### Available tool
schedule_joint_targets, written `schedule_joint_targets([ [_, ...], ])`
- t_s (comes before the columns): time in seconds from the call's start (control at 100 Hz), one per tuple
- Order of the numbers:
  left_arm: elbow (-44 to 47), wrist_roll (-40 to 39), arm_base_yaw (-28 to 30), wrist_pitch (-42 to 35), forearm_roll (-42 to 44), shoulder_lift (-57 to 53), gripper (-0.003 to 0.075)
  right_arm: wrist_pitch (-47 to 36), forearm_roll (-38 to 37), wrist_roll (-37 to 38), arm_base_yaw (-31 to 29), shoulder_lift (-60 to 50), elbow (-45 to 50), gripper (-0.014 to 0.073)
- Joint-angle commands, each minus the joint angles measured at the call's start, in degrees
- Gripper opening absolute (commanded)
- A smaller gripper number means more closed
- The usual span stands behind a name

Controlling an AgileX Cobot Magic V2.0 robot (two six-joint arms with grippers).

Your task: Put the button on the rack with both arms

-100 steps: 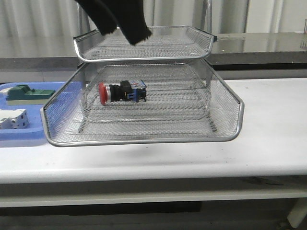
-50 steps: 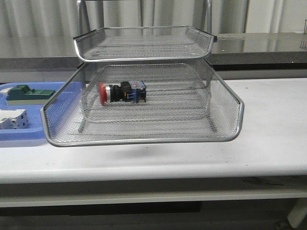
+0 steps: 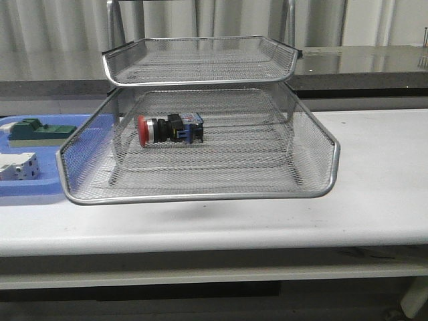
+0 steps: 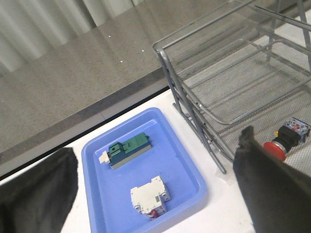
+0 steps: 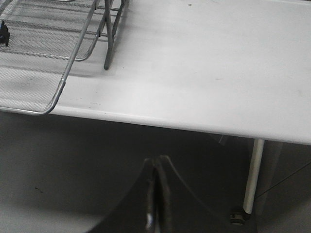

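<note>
presently the button (image 3: 170, 128) lies on its side in the pulled-out bottom tray of the rack (image 3: 200, 194), red head toward the blue tray (image 3: 30, 190). that tray, just beside the rack, holds a green block (image 3: 37, 131) and a white breaker block (image 3: 18, 165). left gripper (image 4: 155, 194) fingers stand wide apart, empty. right gripper (image 5: 154, 167) fingers pressed together, off the table (image 3: 374, 200) edge.

The button (image 3: 170, 129) lies in the rack's (image 3: 200, 190) pulled-out tray (tray (image 3: 40, 190) to its left).
</note>
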Motion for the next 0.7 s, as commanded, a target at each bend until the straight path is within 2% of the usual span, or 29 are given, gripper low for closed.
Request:
schedule_joint_targets([
  [0.0,1.08,-3.54,-0.15,-4.61,2.67,-3.25,0.0617,-3.78,-0.63,-0.55,-0.23,0.46,-1.67,-0.0071],
  [0.19,3.51,-4.63,-0.15,-3.23,2.67,-7.39,0.0617,-3.78,-0.63,-0.55,-0.23,0.46,-1.67,-0.0071],
  [0.69,4.68,-4.63,-0.15,-3.57,2.56,-7.45,0.0617,-3.78,-0.63,-0.55,-0.23,0.46,-1.67,-0.0071],
])
